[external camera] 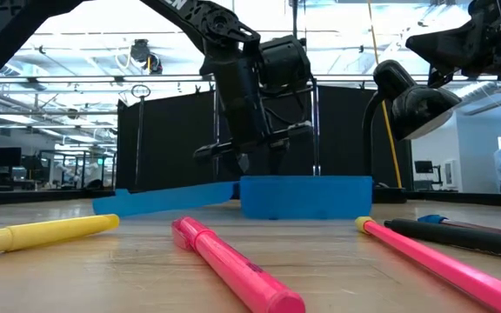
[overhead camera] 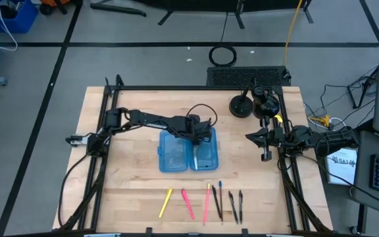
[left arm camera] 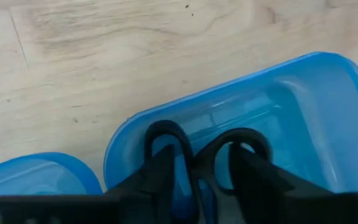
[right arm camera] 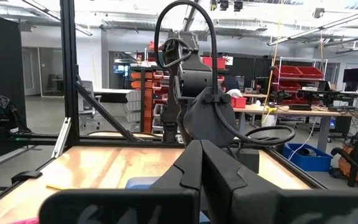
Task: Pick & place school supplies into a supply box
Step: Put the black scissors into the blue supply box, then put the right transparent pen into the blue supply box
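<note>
Scissors (left arm camera: 207, 158) are right over the box's (overhead camera: 188, 151) right half, handles showing between the left gripper's (left arm camera: 201, 180) fingers, which look spread apart now, so I can't tell if it's gripping or has let go. Best move imo: open fully, lift straight up so nothing snags a handle loop. Pens (overhead camera: 202, 203) lie in a row well in front of the box. Right gripper (right arm camera: 201, 168) waits clamped empty off to the box's right.
</note>
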Tool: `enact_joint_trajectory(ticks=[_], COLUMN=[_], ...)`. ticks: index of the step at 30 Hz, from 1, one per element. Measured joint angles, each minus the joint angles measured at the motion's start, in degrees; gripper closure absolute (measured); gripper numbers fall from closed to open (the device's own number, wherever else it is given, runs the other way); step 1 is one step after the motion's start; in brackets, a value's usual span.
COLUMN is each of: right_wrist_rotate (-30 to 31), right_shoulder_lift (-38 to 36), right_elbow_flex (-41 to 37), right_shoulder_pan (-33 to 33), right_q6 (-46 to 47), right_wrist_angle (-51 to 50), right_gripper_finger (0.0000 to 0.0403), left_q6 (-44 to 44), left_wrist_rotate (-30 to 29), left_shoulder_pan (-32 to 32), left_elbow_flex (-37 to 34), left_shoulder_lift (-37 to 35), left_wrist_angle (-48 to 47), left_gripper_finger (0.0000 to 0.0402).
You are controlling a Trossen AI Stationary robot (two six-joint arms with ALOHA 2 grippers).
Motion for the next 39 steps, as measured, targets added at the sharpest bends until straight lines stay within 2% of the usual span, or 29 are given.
enact_joint_trajectory(ticks=[3,6,10,15,18,20,24,26,28,31,33,35,37,39], right_wrist_rotate=[0.0,0.0,-0.1,-0.2,-0.2,-0.3,-0.4,-0.3,-0.3,-0.3,-0.3,-0.3,-0.3,-0.3], right_shoulder_lift=[0.0,0.0,0.0,0.0,0.0,0.0,0.0,0.0,0.0,0.0,0.0,0.0,0.1,0.1], right_elbow_flex=[0.0,0.0,0.0,0.0,0.0,0.0,0.0,0.0,0.0,0.0,0.0,0.0,0.0,0.0], right_shoulder_pan=[0.0,0.0,0.0,0.0,0.0,0.0,0.0,0.0,0.0,0.0,0.0,0.0,0.0,0.0], right_q6=[0.0,0.0,0.0,0.0,0.0,0.0,0.0,-0.5,-1.8,-2.3,-2.4,-3.5,-5.4,-7.6], right_wrist_angle=[0.0,-0.1,-0.2,-0.1,0.0,-0.1,-0.2,-0.2,0.0,0.0,0.2,0.5,0.1,-1.4], right_gripper_finger=[0.0403,0.0403,0.0403,0.0403,0.0403,0.0403,0.0403,0.0403,0.0403,0.0403,0.0403,0.0403,0.0403,0.0403], left_q6=[-0.1,0.5,3.8,11.8,23.8,35.5,54.6,55.3,50.5,43.5,43.0,47.0,54.6,64.0], left_wrist_rotate=[0.1,0.8,0.7,-3.8,-4.6,-3.3,-8.3,-10.9,-12.0,-14.1,-13.2,-11.4,-9.2,-3.7], left_shoulder_pan=[0.0,0.0,-0.1,-1.4,-3.1,-5.4,-15.4,-19.7,-21.8,-24.3,-25.6,-26.4,-26.9,-26.5], left_elbow_flex=[0.0,0.0,0.0,0.1,0.1,0.1,-1.3,-2.8,-4.0,-9.6,-16.0,-24.2,-33.8,-44.0], left_shoulder_lift=[0.0,-0.4,-3.9,-12.5,-19.7,-24.8,-33.4,-36.2,-38.9,-44.0,-47.8,-52.5,-57.6,-61.6], left_wrist_angle=[0.1,0.4,1.8,3.6,3.3,0.0,-7.0,-11.3,-15.9,-19.5,-15.9,-6.3,8.7,27.3], left_gripper_finger=[0.0195,0.0182,0.0190,0.0218,0.0239,0.0260,0.0322,0.0362,0.0391,0.0393,0.0397,0.0398,0.0398,0.0399])
